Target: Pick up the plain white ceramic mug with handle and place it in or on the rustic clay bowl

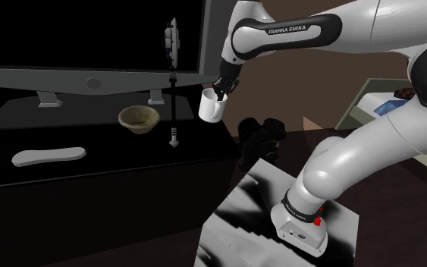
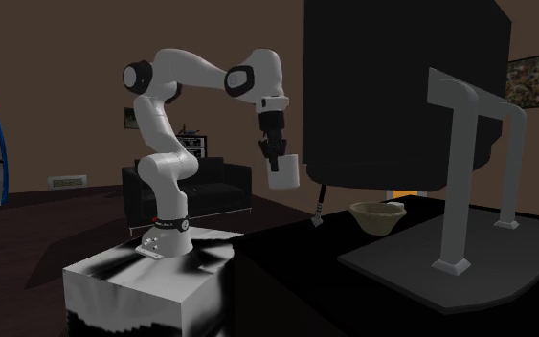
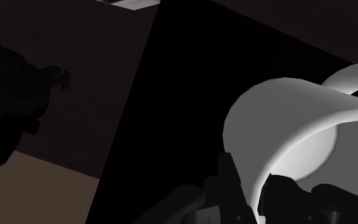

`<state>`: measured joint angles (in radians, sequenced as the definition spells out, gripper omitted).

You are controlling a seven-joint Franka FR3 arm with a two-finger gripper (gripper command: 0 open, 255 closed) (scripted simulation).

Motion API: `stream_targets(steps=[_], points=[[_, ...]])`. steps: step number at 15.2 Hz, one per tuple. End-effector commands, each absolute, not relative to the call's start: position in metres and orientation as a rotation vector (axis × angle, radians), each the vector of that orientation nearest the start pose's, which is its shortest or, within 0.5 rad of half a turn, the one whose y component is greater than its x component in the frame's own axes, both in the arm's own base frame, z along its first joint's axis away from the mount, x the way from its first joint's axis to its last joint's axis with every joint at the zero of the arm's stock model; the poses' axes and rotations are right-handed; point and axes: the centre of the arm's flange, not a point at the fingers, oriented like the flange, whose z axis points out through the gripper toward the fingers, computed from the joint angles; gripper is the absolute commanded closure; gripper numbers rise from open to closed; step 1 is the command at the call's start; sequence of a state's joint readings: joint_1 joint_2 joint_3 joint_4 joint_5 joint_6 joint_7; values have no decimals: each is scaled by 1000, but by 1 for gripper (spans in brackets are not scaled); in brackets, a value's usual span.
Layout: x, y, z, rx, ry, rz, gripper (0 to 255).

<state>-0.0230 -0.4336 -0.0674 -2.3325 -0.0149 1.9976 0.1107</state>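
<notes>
White and plain, the mug (image 1: pixel 211 108) hangs in the air directly under the tool (image 1: pixel 219 92), lifted clear of the black table (image 1: pixel 90 186). The tool is clamped on the mug's rim: in the wrist view one finger (image 3: pixel 229 175) presses the outside of the wall and the other reaches inside the mouth. The mug's long axis runs close to vertical, in line with the tool, with its mouth facing up toward the tool and its base toward the table. In the second exterior view the mug (image 2: pixel 284 172) looks slightly tipped below the tool (image 2: pixel 275 156). In the wrist view a curved white band beyond the mug (image 3: pixel 292 121) looks like its handle, on the side away from the outer finger.

One tan bowl (image 1: pixel 132 124) sits upright on the table, lower than the tool and well apart from it, near a foot of the single large dark screen (image 1: pixel 90 34). Between the tool and the bowl stands one thin dark rod (image 1: pixel 173 91), upright. One flat white object (image 1: pixel 48 156) lies on the table farther from the tool than the bowl is. I count one mug and one bowl.
</notes>
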Motion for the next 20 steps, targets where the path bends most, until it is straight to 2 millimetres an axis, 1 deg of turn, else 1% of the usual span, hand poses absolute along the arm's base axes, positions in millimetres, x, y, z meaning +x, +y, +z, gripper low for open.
stream_targets(steps=[1, 20], points=[[428, -42, 519, -3108, 297, -153, 255], [651, 71, 536, -3108, 297, -153, 255]])
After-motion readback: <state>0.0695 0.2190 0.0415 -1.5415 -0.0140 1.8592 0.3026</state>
